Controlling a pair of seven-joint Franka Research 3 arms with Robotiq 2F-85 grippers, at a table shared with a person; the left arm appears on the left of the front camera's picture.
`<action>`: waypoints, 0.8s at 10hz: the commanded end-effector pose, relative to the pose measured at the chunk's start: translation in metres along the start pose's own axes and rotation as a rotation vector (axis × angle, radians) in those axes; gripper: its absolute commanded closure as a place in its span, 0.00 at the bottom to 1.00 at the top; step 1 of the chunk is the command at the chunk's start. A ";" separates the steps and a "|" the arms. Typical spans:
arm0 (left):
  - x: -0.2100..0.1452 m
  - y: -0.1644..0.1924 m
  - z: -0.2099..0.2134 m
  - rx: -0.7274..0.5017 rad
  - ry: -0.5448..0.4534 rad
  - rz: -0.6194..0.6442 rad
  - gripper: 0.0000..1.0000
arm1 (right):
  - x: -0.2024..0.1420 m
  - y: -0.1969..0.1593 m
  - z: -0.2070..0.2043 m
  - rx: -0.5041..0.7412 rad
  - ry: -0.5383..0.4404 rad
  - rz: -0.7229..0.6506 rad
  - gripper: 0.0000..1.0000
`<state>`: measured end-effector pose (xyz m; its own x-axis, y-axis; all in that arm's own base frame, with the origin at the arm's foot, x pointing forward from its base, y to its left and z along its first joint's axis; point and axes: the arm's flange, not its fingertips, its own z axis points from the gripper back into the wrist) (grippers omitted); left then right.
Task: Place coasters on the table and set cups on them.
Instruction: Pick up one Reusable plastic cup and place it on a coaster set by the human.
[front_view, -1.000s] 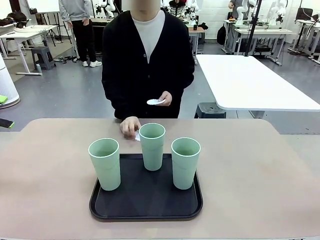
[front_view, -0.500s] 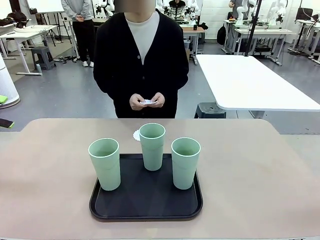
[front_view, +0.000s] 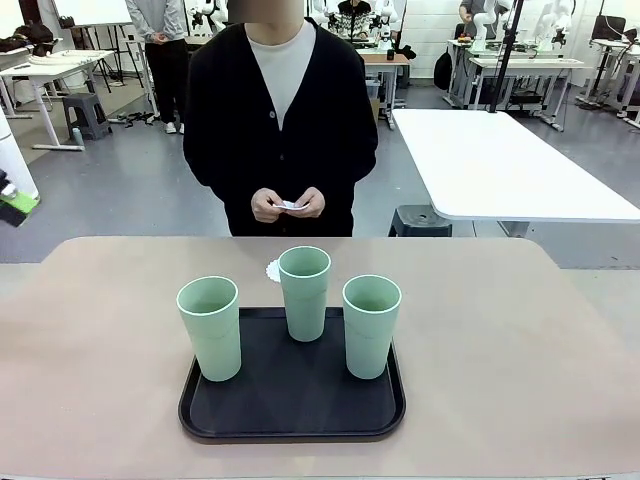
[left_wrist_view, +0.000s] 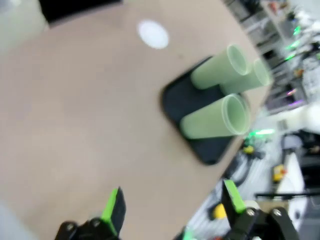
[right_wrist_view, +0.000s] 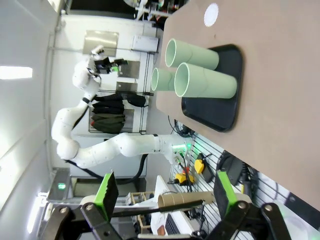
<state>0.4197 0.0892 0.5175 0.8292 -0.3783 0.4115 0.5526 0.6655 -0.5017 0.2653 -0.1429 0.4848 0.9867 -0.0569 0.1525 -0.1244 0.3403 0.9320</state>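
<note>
Three mint-green cups stand upright on a black tray (front_view: 290, 405): the left cup (front_view: 210, 328), the middle cup (front_view: 304, 293) and the right cup (front_view: 371, 325). One white lacy coaster (front_view: 272, 270) lies on the beige table (front_view: 520, 340) just behind the middle cup, which partly hides it. Across the table, the person holds more white coasters (front_view: 291, 205) in both hands at waist height. My left gripper (left_wrist_view: 172, 205) hangs open high above the table, with the coaster (left_wrist_view: 153, 34) and the cups (left_wrist_view: 215, 117) far below it. My right gripper (right_wrist_view: 166, 192) is open too, off the table's edge, nothing between its fingers.
The tray (right_wrist_view: 220, 112) sits mid-table near my side. Bare tabletop lies to its left, right and behind. A white table (front_view: 500, 165) stands beyond at the right. The left arm (right_wrist_view: 100, 145) shows raised in the right wrist view.
The person's hand left one coaster on the table behind the middle cup and drew back. Both hands now hold the other coasters at the waist. The cups have not moved.
</note>
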 end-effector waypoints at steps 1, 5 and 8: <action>0.016 -0.007 -0.010 0.253 0.066 -0.348 0.00 | 0.000 0.000 0.000 0.003 0.001 0.003 0.00; 0.034 -0.068 -0.058 0.354 0.227 -0.666 0.00 | 0.000 0.000 0.000 0.003 0.001 0.003 0.00; 0.032 -0.101 -0.098 0.380 0.357 -0.782 0.00 | 0.000 0.000 0.000 0.003 0.001 0.003 0.00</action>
<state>0.4042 -0.0499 0.5119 0.2630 -0.9246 0.2756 0.9499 0.2982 0.0939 0.2655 -0.1426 0.4848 0.9868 -0.0563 0.1520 -0.1241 0.3413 0.9317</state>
